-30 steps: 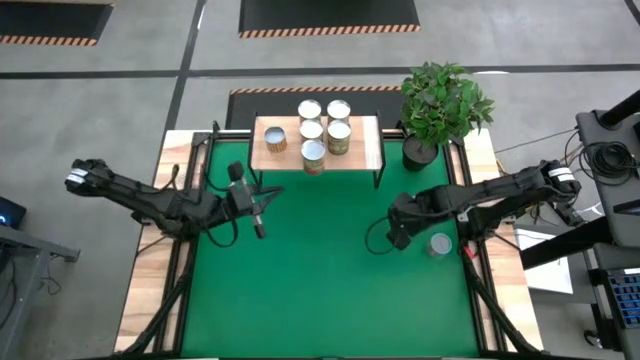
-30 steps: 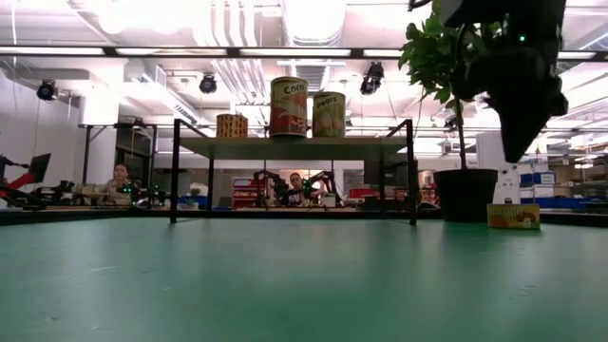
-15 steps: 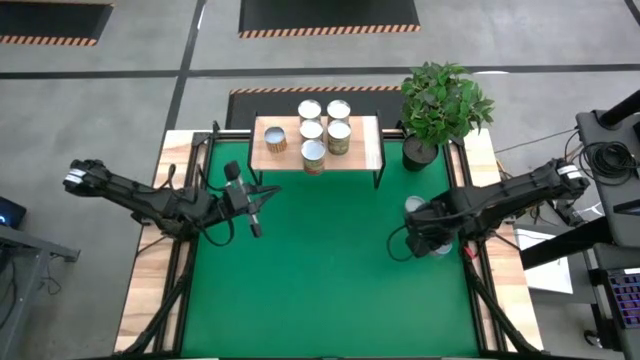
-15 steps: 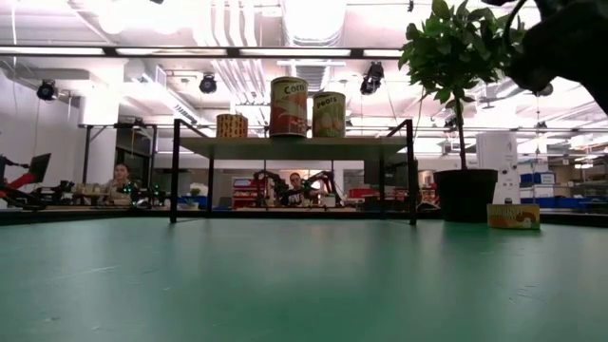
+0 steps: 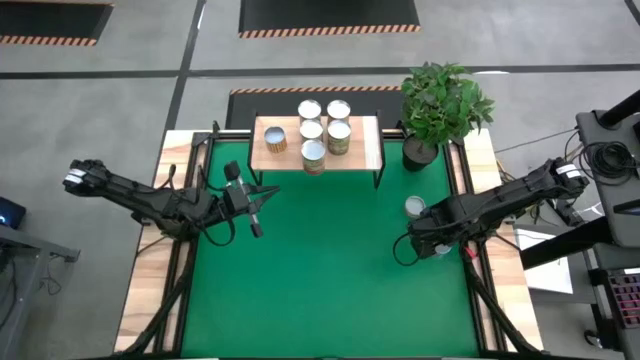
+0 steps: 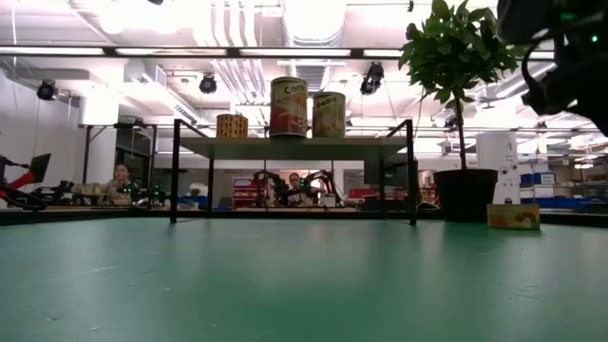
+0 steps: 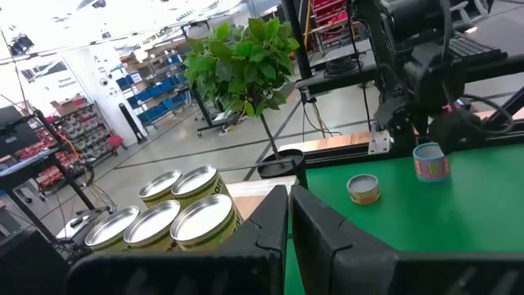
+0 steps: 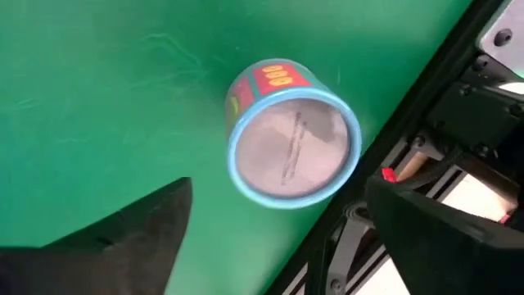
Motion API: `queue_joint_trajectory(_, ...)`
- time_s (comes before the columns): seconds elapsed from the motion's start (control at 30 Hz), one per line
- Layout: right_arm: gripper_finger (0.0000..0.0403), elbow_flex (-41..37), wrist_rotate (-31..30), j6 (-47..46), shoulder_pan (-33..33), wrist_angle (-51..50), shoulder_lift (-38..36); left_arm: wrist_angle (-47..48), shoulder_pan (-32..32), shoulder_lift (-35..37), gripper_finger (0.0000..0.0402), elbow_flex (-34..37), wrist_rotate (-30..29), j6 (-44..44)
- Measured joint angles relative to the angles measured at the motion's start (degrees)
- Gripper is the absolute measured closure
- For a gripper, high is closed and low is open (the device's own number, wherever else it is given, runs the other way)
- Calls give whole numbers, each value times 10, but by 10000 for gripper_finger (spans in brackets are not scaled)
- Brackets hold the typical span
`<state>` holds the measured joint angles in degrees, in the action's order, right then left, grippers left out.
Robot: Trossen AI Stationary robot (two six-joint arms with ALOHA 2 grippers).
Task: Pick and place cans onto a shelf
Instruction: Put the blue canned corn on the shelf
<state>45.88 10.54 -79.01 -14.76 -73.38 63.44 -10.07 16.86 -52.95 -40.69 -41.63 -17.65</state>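
Several cans (image 5: 318,135) stand upright on the light wood shelf (image 5: 365,148) at the table's far side; they also show in the low view (image 6: 289,106) and the left wrist view (image 7: 172,220). Two more cans stand on the green mat near the right edge: a gold one (image 5: 415,206) and a blue-rimmed one (image 8: 293,139). My right gripper (image 8: 282,205) is open and hovers above the blue-rimmed can, one finger on either side, touching nothing. My left gripper (image 5: 257,222) is shut and empty left of centre, before the shelf.
A potted plant (image 5: 440,105) in a black pot (image 6: 465,195) stands right of the shelf. The table's black frame rail (image 8: 426,98) runs close beside the blue-rimmed can. The green mat (image 5: 320,280) is bare in the middle and near side.
My right gripper has gone toward the table's right edge, to above the blue-rimmed can. The gold can that its arm covered now shows. The cans have not moved.
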Motion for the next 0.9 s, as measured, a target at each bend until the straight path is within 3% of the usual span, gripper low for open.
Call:
queue_joint_trajectory(0.2,24,-19,0,7,0,13,0,0,0,0,401,0,0,1)
queue_joint_trajectory(0.47,23,-32,-7,10,0,25,0,1,0,0,401,0,0,1)
queue_joint_trajectory(0.9,38,-75,-20,10,0,132,4,4,0,0,401,0,0,1)
